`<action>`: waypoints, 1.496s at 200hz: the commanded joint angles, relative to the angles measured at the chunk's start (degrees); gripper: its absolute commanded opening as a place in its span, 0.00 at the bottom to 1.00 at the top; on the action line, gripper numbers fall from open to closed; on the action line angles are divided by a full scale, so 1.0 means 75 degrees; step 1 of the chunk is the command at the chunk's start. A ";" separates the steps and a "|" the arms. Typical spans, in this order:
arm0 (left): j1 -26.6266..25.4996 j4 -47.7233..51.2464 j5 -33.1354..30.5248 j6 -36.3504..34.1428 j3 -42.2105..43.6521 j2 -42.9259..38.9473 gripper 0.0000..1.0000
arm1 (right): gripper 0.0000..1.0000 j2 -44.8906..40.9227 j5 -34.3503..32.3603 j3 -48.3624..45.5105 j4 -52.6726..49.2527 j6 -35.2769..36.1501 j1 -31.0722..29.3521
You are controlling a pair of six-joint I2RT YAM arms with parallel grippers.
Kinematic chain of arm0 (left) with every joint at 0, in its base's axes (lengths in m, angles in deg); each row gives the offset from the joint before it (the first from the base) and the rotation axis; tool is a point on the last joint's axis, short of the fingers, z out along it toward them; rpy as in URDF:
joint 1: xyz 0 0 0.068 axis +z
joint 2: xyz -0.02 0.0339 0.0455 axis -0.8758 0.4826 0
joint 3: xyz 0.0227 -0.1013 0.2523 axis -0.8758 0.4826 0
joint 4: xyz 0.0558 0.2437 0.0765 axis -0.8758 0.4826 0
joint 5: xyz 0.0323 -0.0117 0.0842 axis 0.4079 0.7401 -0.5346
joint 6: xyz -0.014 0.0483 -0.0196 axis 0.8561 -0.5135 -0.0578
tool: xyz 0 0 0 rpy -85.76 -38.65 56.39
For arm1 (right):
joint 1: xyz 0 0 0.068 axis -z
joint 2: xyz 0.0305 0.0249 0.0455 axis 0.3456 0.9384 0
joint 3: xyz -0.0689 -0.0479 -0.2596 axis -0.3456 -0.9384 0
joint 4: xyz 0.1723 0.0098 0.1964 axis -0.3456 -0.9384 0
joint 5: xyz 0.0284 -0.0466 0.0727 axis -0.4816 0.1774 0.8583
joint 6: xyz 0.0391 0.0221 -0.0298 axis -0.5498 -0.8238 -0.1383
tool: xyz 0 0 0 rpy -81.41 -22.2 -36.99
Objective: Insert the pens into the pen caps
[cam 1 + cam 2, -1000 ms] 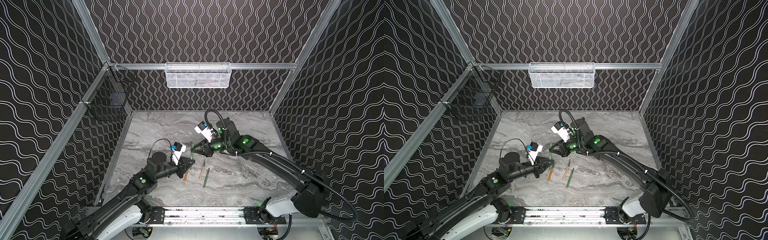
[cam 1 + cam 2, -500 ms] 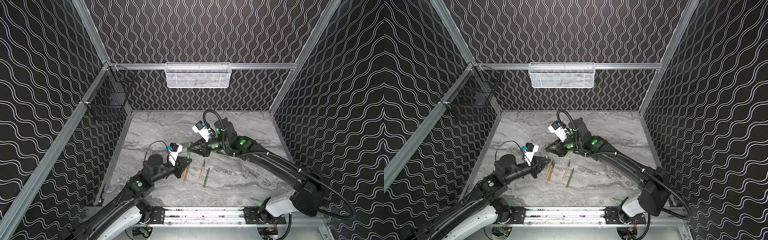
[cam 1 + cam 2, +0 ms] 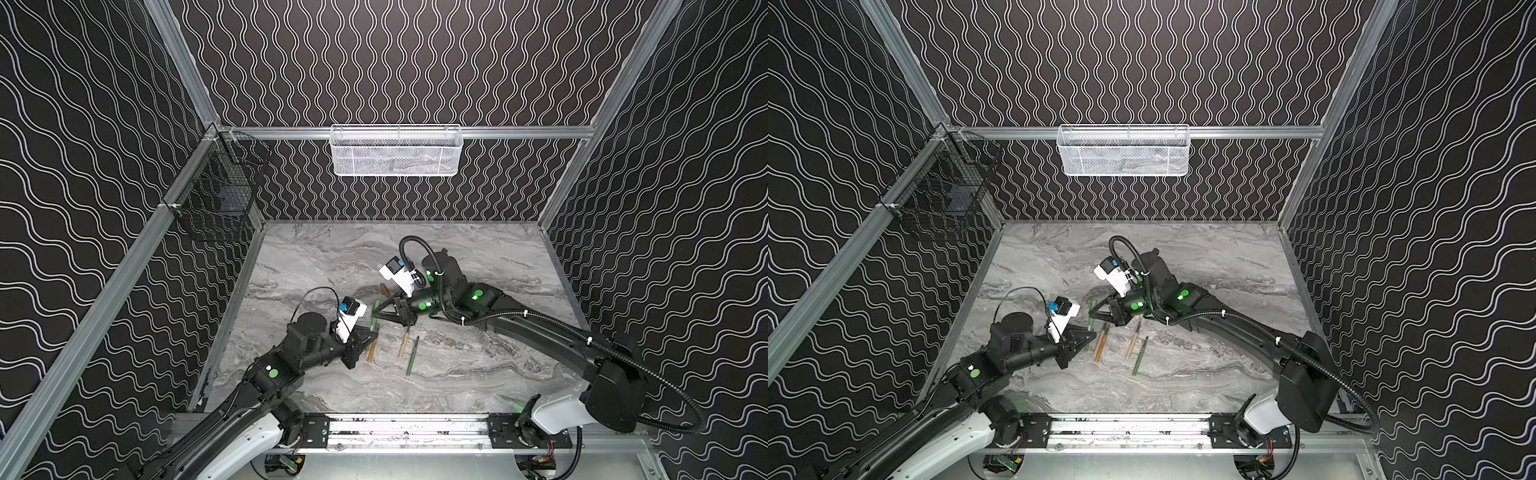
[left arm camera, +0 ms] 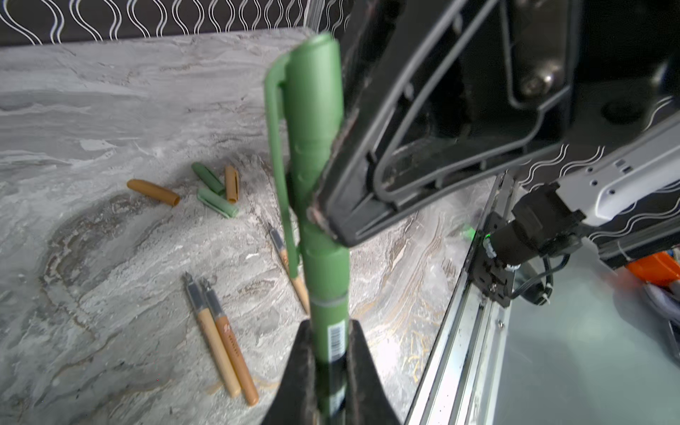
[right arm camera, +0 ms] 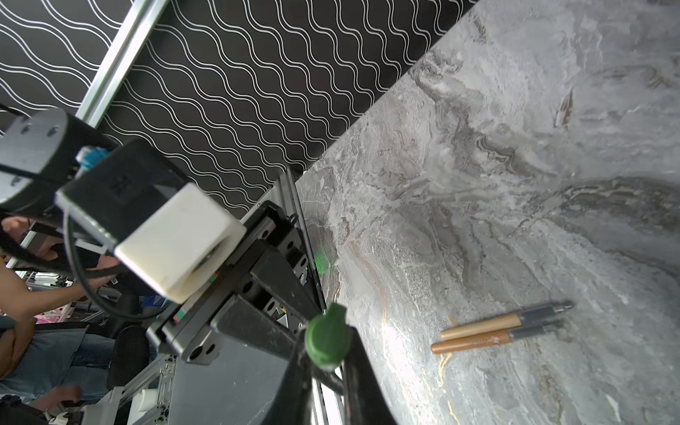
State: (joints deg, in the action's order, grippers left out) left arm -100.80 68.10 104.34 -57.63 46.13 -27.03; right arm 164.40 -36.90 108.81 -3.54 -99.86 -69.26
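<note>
My left gripper (image 4: pixel 329 353) is shut on the barrel of a green pen (image 4: pixel 328 312). A green pen cap (image 4: pixel 312 121) with a clip sits over the pen's front end and hides its tip. My right gripper (image 5: pixel 327 353) is shut on that cap (image 5: pixel 326 340). In both top views the two grippers (image 3: pixel 370 336) (image 3: pixel 380 312) meet tip to tip above the table's left middle, with the pen and cap (image 3: pixel 1091 316) in line between them. Two tan pens (image 4: pixel 224 342) lie side by side on the table; a third tan pen (image 3: pixel 403 345) and a green pen (image 3: pixel 412 357) lie to their right.
Several loose caps lie in a cluster on the marble table: a tan one (image 4: pixel 153 192), a dark green one (image 4: pixel 208 178), another tan one (image 4: pixel 232 183) and a pale green one (image 4: pixel 217 203). A white mesh basket (image 3: pixel 395 151) hangs on the back wall and a black wire basket (image 3: pixel 216 195) on the left wall.
Both arms have shifted a little to the left and toward the front, still joined through the green pen and cap. The pens on the table have not moved.
</note>
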 commanded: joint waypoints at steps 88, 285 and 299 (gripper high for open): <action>0.0000 -0.5551 0.0436 -0.0932 -0.0832 0.0386 0.00 | 0.00 0.0105 -0.0414 -0.1216 0.0393 -0.1970 -0.0575; 0.0003 -0.4229 0.0543 -0.0994 -0.0863 -0.0076 0.53 | 0.00 -0.0471 -0.0840 -0.0905 0.0686 -0.2443 0.1209; -0.0008 -0.4052 0.0454 -0.0948 -0.0774 -0.0236 0.69 | 0.00 -0.0527 -0.0685 -0.0830 0.0305 -0.2021 0.1852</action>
State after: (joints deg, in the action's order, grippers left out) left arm -100.85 48.34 106.35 -63.82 39.66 -27.88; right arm 161.65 -43.87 101.42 3.87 -119.75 -60.49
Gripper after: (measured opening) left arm 0.557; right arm 0.144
